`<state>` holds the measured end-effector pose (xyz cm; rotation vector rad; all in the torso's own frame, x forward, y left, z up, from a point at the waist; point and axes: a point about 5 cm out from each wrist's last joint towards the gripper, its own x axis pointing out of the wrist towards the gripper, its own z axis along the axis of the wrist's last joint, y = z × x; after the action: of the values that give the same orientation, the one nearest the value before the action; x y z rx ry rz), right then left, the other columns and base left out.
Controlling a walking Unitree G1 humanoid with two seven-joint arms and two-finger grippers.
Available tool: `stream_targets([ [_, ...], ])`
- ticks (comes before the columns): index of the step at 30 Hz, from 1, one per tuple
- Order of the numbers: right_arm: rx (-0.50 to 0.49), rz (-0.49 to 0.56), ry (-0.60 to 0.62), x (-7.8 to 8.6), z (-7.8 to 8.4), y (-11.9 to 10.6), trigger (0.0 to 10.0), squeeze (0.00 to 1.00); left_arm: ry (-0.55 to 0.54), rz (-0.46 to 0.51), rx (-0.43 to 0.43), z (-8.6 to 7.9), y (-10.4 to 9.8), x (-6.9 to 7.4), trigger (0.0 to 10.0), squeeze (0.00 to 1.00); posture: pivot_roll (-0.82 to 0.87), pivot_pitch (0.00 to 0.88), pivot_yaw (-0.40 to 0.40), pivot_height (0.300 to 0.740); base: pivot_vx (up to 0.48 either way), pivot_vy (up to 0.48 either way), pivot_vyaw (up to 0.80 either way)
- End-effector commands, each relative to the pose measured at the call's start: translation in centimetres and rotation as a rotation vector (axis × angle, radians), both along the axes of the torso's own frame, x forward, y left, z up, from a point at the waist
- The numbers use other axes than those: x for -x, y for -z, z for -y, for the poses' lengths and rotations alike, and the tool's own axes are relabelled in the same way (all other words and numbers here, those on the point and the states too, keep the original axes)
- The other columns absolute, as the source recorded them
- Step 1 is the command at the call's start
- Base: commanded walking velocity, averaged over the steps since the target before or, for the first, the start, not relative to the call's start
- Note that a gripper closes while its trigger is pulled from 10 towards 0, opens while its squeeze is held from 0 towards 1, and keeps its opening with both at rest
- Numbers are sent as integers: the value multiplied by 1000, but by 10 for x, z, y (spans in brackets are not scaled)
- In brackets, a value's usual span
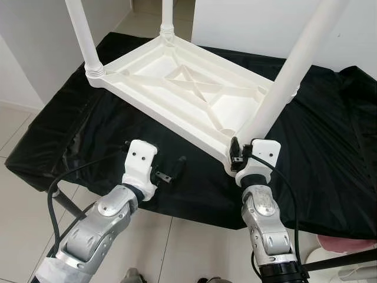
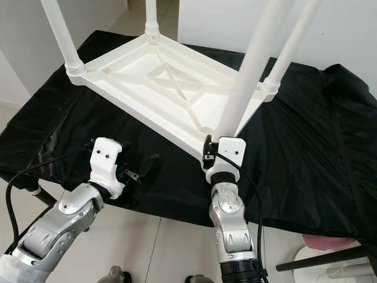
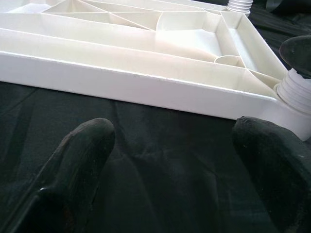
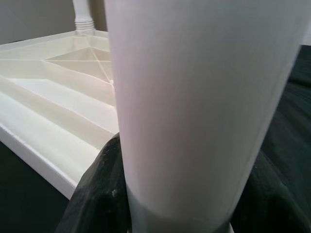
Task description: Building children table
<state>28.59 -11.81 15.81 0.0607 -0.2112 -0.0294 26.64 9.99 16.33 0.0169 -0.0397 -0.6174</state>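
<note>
Right gripper (image 1: 235,154) is clamped around the base of the nearest white table leg (image 1: 287,79), its black fingers (image 4: 97,194) pressed against both sides of the tube just above the corner socket of the upturned white plastic children's table top (image 1: 182,88). That leg rises at a slant from the near right corner.

The table top lies upside down on a surface covered with black cloth (image 1: 330,165), its ribbed underside with crossed braces facing up. Three more legs stand in the other corners: one at the near left corner (image 1: 82,35), one at the far left corner (image 1: 167,15), and one at the far right corner (image 2: 288,47).

Left gripper (image 1: 171,172) hovers low over the black cloth, just in front of the table top's near long edge and apart from it. Its two fingers (image 3: 82,160) are spread wide and hold nothing.

Pale tiled floor (image 1: 17,194) shows around the covered surface, with white walls (image 1: 35,35) behind it.
</note>
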Motion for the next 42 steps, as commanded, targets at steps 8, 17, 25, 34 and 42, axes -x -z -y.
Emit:
stream_targets([
  [8,-48,-6,-74,9,-6,7,10000,349,213,-7,-31,12,7,10,10000,0,37,102,-46,740,0,0,0],
  [17,-10,58,-150,11,10,3,10000,682,183,-34,-15,15,8,10,10000,0,31,100,-46,740,0,0,0],
  [25,0,51,-218,14,17,8,10000,0,229,-49,3,19,12,19,10000,0,34,106,-51,740,0,0,0],
  [34,114,8,-467,-2,38,15,10000,0,340,-24,-30,21,12,24,10000,0,38,92,-44,740,0,0,0],
  [42,191,-12,-556,-21,47,12,10000,0,451,12,-98,32,10,26,10000,0,49,92,-46,740,0,0,0],
])
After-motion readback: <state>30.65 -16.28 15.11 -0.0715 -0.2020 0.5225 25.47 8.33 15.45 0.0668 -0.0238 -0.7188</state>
